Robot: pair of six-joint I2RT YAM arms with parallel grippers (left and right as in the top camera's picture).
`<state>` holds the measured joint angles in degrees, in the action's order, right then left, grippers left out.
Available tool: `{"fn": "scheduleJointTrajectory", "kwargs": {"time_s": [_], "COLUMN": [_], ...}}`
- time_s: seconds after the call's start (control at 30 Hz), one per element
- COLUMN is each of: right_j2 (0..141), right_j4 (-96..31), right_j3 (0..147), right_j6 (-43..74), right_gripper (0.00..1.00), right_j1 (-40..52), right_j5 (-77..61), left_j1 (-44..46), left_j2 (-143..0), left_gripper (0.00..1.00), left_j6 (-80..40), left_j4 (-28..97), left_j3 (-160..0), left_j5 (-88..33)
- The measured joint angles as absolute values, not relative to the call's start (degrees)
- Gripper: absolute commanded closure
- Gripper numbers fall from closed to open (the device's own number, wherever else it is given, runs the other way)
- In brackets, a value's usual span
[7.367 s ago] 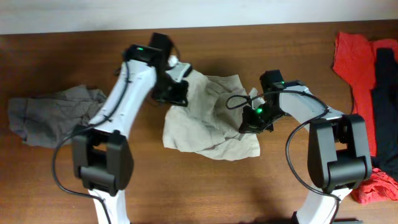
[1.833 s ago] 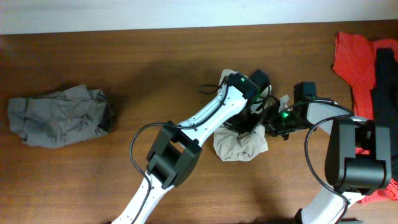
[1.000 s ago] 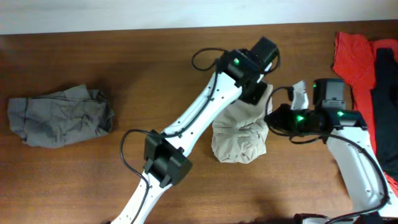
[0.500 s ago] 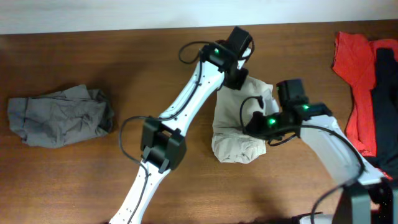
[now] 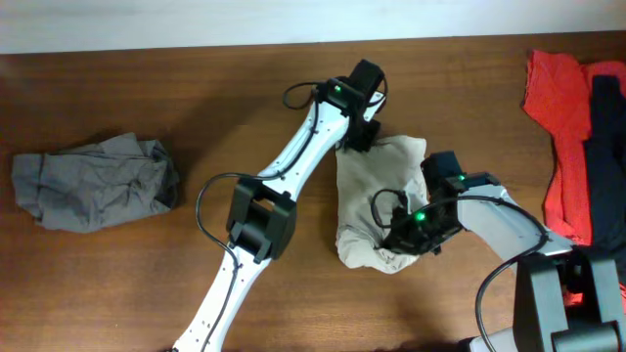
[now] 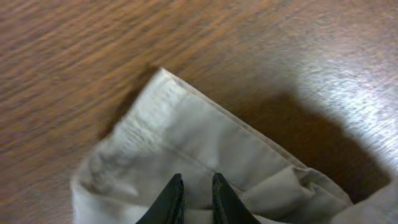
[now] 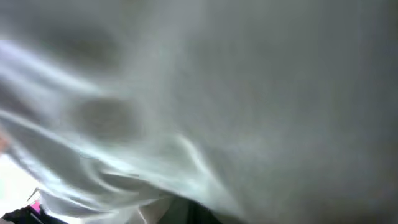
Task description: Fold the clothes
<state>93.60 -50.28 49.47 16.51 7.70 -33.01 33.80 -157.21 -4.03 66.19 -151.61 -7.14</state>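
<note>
1. Tabletop (image 5: 196, 88): bare wood that gives room to spread one garment at a time.
2. Beige shorts (image 5: 377, 186): bunched at centre right, between both arms, probably being flattened.
3. Gray garment (image 5: 93, 181) at far left, with the red garment (image 5: 558, 93) and black garment (image 5: 606, 127) at the right edge: well apart, seemingly waiting.
4. Left gripper (image 6: 194, 196): at the shorts' upper-left hem corner, fingers nearly together. Whether they pinch cloth I cannot tell.
5. Right gripper (image 5: 409, 233): closed, buried in the lower-right folds, likely anchoring them.
</note>
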Motion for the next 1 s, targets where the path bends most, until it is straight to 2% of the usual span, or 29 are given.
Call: {"fn": "scheduleJointTrajectory", "kwargs": {"time_s": [0.1,0.3,0.43,0.5,0.57,0.6,0.7,0.8,1.0], "right_j2": [93.60,92.07,85.30,80.82,75.55,73.82,68.93,68.62,73.76], "right_j4": [-50.74,-49.60,-49.58,-49.74,-49.74,-49.69,-49.10,-47.07,-44.56], "right_j3": [49.19,48.66,48.47,48.47,48.47,48.47,48.49,48.49,48.49], "right_j6": [15.97,11.94,9.04,8.34,7.92,7.92,9.34,12.05,17.61], "right_gripper": [0.96,0.96,0.96,0.96,0.95,0.96,0.96,0.96,0.96], "right_j1": [7.70,7.70,7.73,7.73,7.73,7.73,7.73,7.73,7.73], "right_j5": [-32.75,-32.32,-31.09,-30.83,-30.72,-30.65,-30.63,-30.63,-30.94], "left_j1": [32.58,29.95,28.25,27.55,26.92,26.79,27.09,28.71,34.15], "left_j2": [-157.23,-157.23,-156.81,-155.54,-153.08,-151.92,-147.55,-145.05,-148.09], "left_gripper": [0.87,0.51,0.45,0.46,0.54,0.59,0.83,0.96,1.00], "left_j6": [-4.03,-3.57,-3.55,-3.46,-3.53,-3.49,-3.33,-2.24,3.18], "left_j4": [66.39,70.57,76.62,80.55,84.55,85.62,87.70,88.95,89.78], "left_j3": [-151.61,-153.95,-160.46,-163.87,-166.65,-167.48,-169.64,-170.23,-167.46], "left_j5": [-7.14,-7.11,-7.14,-7.27,-8.21,-8.64,-10.35,-12.27,-16.62]}}
